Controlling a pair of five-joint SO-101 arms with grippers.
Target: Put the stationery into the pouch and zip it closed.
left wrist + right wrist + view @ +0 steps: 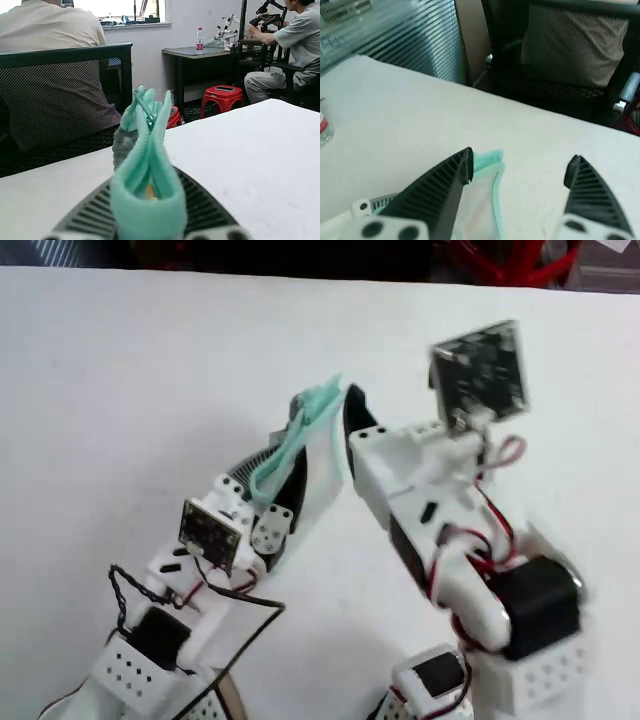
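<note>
The mint-green pouch is held up off the white table, its see-through side turned toward the right arm. My left gripper is shut on the pouch's lower end. In the left wrist view the pouch stands edge-on between the ribbed fingers, with something orange showing inside. My right gripper stands open at the pouch's top edge. In the right wrist view the pouch's green rim lies against one black finger, and the right gripper has the pouch's edge between its open fingers, not yet gripped.
The white table stretches far on all sides of the arms. A small bottle stands on it off to one side. Black mesh chairs and red stools stand beyond the table's far edge.
</note>
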